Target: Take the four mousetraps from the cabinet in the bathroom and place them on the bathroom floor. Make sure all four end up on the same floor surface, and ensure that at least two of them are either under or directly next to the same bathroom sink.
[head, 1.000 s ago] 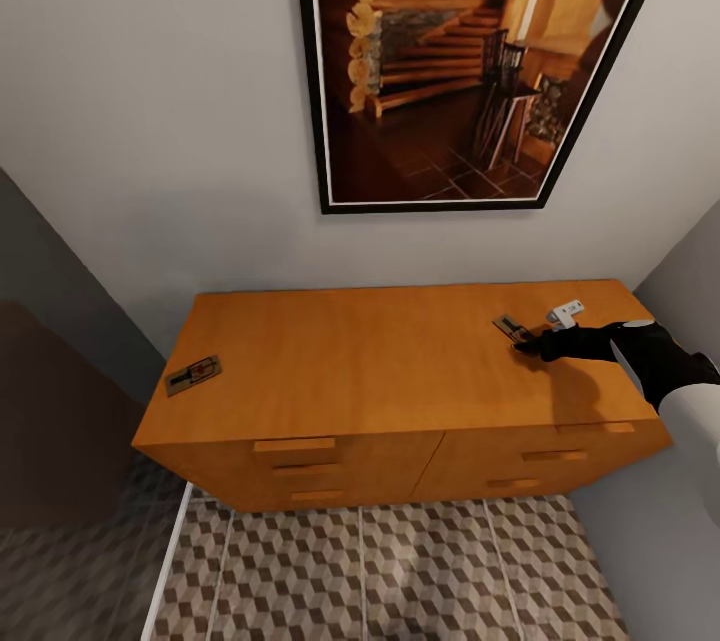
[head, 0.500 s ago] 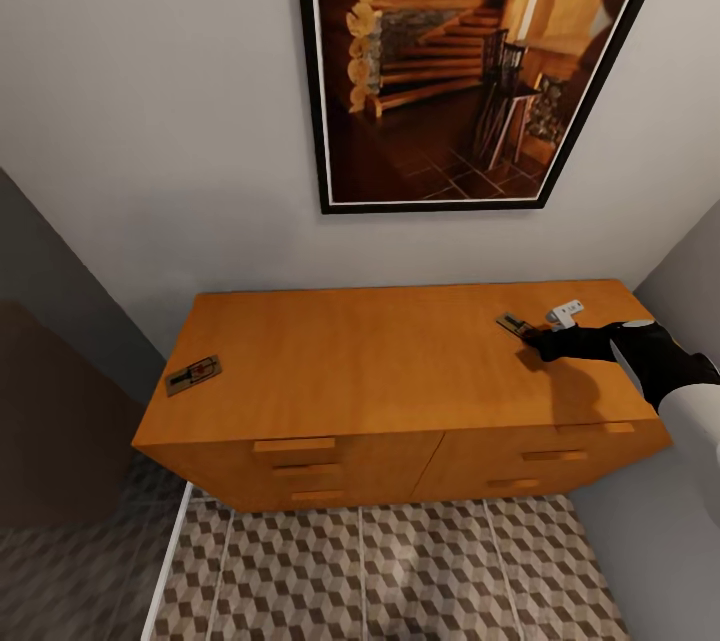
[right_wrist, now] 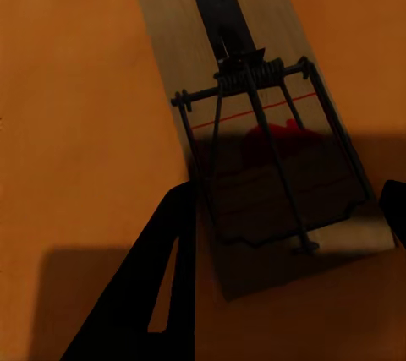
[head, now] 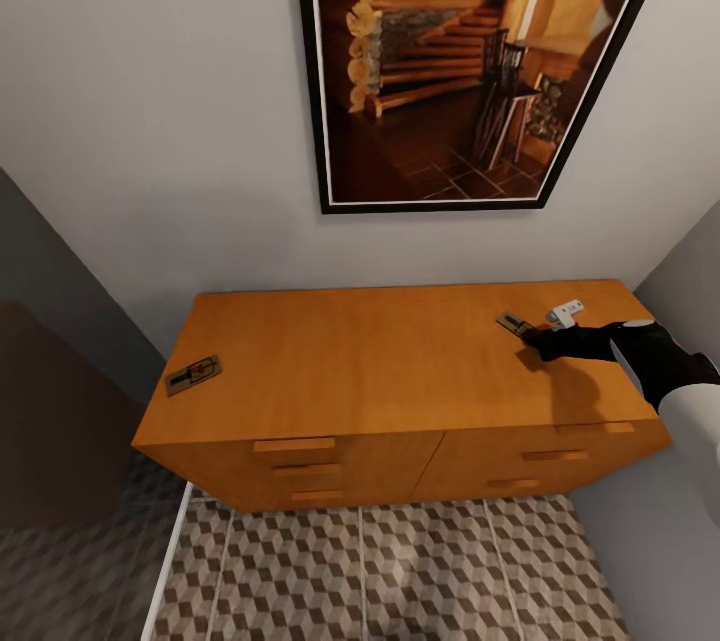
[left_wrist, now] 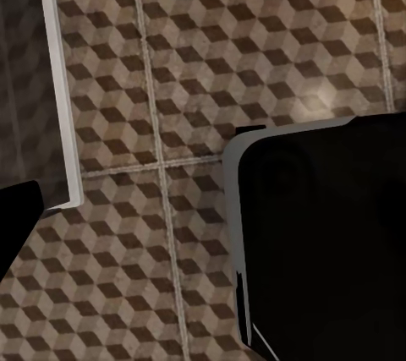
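Head view: cabinet [head: 400,371] sat against the grey wall under a framed cabin picture [head: 470,61], cube-pattern bathroom floor [head: 380,571] in front. 2 mousetraps lay on its top surface: left mousetrap [head: 193,374] near the front-left corner, right mousetrap [head: 515,325] toward the back right. Right pincer [head: 532,342] was at the near end of the right mousetrap, black forearm reaching in from the right edge. A small white-grey object [head: 565,312] sat just beyond the pincer; couldn't tell what it was.

Left wrist view: looked down at the bathroom floor [left_wrist: 169,82], a white strip [left_wrist: 59,82] ran along one side. A dark rounded body with a pale rim [left_wrist: 321,243] blocked much of the frame. Left pincer state: cannot tell.

Right wrist view: right mousetrap [right_wrist: 254,124] lay flat on the orange surface, wire bar, spring and red spot visible. 1 dark finger [right_wrist: 161,293] beside one long edge, the other fingertip [right_wrist: 393,209] at the opposite edge. Jaws spread, straddling the board's end, not clamped on it.
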Available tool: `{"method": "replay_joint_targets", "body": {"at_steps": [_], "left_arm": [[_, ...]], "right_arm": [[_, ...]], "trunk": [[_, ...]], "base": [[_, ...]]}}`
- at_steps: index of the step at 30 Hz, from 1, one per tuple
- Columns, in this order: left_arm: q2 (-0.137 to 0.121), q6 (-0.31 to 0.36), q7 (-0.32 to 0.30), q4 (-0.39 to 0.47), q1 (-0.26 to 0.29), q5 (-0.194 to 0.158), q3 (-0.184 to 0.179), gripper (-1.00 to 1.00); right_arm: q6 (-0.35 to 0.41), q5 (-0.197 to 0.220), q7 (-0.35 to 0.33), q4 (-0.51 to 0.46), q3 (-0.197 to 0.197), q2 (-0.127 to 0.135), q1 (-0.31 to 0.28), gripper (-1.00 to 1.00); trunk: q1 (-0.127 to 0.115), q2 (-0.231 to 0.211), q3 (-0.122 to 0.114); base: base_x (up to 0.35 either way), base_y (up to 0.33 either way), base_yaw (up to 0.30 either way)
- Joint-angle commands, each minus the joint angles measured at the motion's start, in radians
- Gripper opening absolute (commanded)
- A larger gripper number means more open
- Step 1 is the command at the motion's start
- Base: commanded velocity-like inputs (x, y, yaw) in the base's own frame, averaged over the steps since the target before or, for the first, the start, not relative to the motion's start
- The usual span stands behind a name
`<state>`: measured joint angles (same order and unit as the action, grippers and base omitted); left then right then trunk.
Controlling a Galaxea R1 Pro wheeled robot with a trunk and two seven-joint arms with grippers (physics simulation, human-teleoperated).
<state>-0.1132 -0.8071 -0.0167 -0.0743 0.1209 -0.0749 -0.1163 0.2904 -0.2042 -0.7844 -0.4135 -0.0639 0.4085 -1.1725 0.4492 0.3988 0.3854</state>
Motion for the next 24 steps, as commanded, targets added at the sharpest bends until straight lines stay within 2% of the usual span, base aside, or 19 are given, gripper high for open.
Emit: {"method": "replay_joint_targets", "body": {"at_steps": [1, 14, 24], "left_arm": [[0.0, -0.006, -0.002, -0.004, 0.002, -0.008, -0.008, 1.0], [0.001, -0.006, -0.002, -0.004, 0.002, -0.008, -0.008, 1.0], [0.001, -0.006, -0.002, -0.004, 0.002, -0.008, -0.008, 1.0]], "right_arm": [[0.006, -0.015, -0.003, -0.002, -0.006, 0.001, 0.001, -1.0], [0.012, -0.015, -0.004, -0.045, -0.002, 0.003, 0.001, -1.0], [0.095, -0.014, -0.004, -0.155, -0.002, 0.003, 0.001, -1.0]], "trunk": [[0.001, 0.001, 0.002], [0.001, 0.001, 0.002], [0.001, 0.001, 0.002]], "base": [[0.0, 0.0, 0.0], [0.0, 0.0, 0.0], [0.0, 0.0, 0.0]]}}
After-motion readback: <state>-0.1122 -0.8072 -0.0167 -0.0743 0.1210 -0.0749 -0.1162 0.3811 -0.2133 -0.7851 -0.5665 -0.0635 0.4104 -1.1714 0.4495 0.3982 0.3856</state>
